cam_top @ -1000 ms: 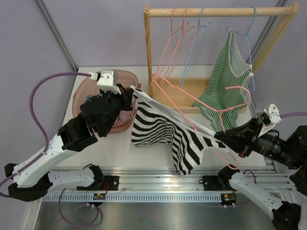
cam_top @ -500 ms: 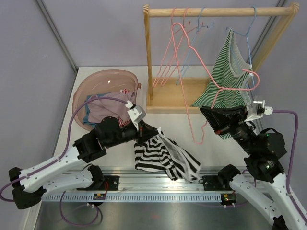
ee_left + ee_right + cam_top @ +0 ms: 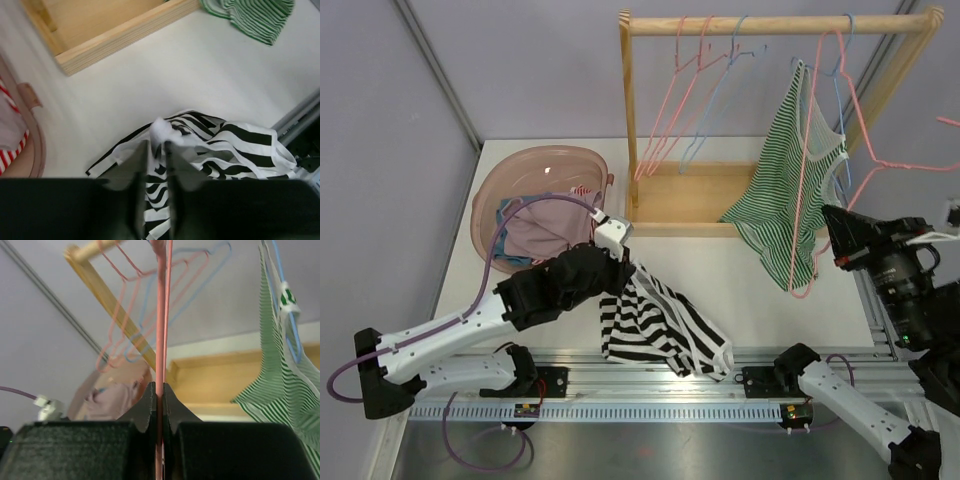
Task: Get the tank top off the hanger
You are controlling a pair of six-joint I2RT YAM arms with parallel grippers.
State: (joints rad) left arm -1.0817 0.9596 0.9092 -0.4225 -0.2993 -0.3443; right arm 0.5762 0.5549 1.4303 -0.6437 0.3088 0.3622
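The black-and-white striped tank top (image 3: 665, 322) lies bunched on the table at the near edge, off the hanger. My left gripper (image 3: 620, 268) is opening at its upper edge. In the left wrist view the cloth (image 3: 225, 145) is between the parted fingers of the left gripper (image 3: 156, 147). My right gripper (image 3: 835, 225) is shut on the bare pink wire hanger (image 3: 800, 292) and holds it raised at the right, in front of the rack. In the right wrist view the hanger wire (image 3: 160, 315) runs straight up from the shut right gripper (image 3: 159, 390).
A wooden clothes rack (image 3: 780, 25) stands at the back with several pink and blue hangers (image 3: 690, 90). A green striped tank top (image 3: 782, 180) hangs on a blue hanger. A pink basin (image 3: 490, 190) with clothes sits at the left.
The striped tank top came off the pink hanger. My left gripper pulled it down to the near edge. My right gripper lifted the bare hanger up and right towards the rail.
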